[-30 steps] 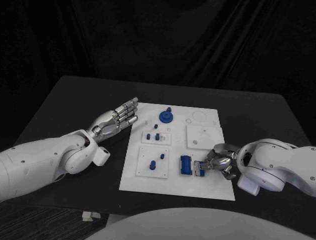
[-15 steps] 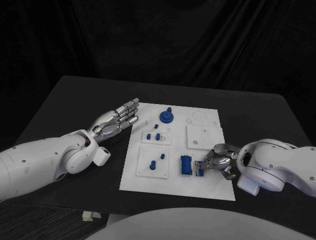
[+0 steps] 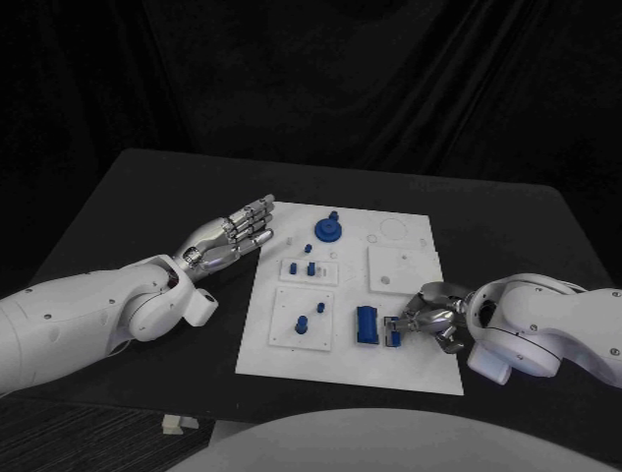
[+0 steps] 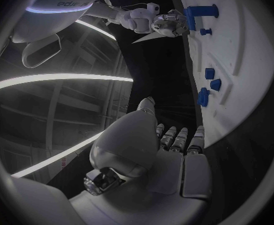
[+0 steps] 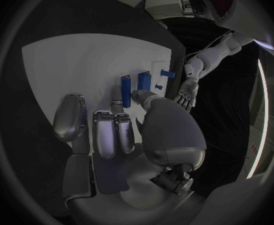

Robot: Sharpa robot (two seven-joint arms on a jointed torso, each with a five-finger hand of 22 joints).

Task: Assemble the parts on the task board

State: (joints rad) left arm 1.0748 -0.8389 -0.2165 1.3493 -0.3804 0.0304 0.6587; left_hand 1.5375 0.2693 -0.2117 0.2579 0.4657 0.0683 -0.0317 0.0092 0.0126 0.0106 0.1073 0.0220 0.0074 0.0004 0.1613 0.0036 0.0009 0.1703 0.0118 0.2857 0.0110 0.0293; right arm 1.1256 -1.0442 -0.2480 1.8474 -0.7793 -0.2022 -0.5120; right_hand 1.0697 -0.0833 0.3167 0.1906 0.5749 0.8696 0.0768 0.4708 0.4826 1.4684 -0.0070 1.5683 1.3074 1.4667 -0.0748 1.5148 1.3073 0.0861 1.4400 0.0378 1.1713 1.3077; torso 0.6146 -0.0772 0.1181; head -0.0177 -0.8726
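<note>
Your right hand (image 3: 426, 321): fingers (image 5: 139, 94) touch the near blue bar (image 3: 391, 329) on the task board (image 3: 410, 366); whether they grip it, you cannot tell. A longer blue bar (image 3: 366, 324) lies just beside. Your left hand (image 3: 231, 236) is off the board's left edge above the bench (image 3: 141, 197), fingers extended, holding nothing.
</note>
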